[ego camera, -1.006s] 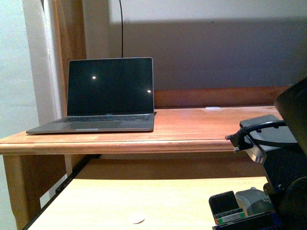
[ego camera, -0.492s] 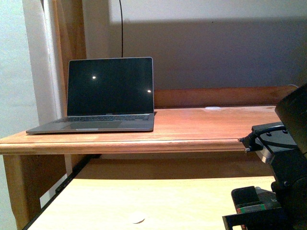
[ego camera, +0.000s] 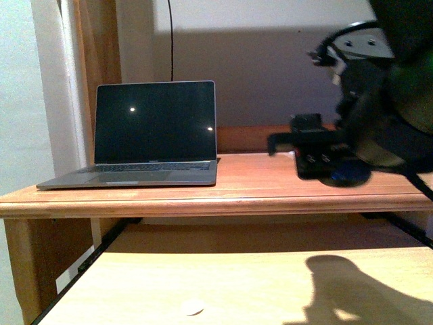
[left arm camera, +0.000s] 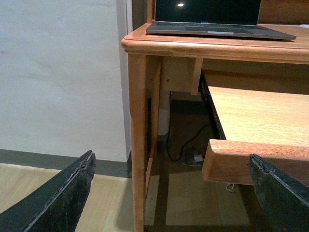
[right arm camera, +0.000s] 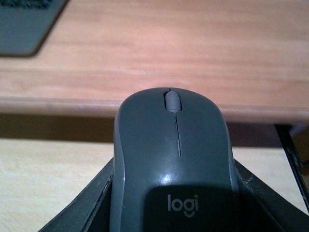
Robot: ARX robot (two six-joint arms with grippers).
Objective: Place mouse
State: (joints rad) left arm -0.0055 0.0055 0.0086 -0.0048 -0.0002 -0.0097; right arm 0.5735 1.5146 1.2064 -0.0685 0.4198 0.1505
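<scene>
The mouse point(right arm camera: 174, 159) is dark grey with a scroll wheel and a light "logi" logo. My right gripper point(right arm camera: 174, 215) is shut on it, with a black finger point(right arm camera: 91, 203) on each side. The mouse's nose hangs over the front edge of the wooden desk top point(right arm camera: 193, 53). In the front view my right gripper point(ego camera: 314, 152) is raised just above the desk top point(ego camera: 257, 179), to the right of the laptop; the mouse itself is not clear there. My left gripper point(left arm camera: 171, 193) is open and empty, low beside the desk leg point(left arm camera: 137, 135).
An open laptop point(ego camera: 145, 135) with a dark screen stands on the desk's left side; its corner shows in the right wrist view point(right arm camera: 24, 24). A pull-out shelf point(ego camera: 223, 284) lies below the desk top. Cables point(left arm camera: 186, 150) lie under the desk. A wall runs behind.
My right arm has risen from low over the pull-out shelf at the lower right to above the desk top, right of the laptop. Its shadow now falls on the shelf.
</scene>
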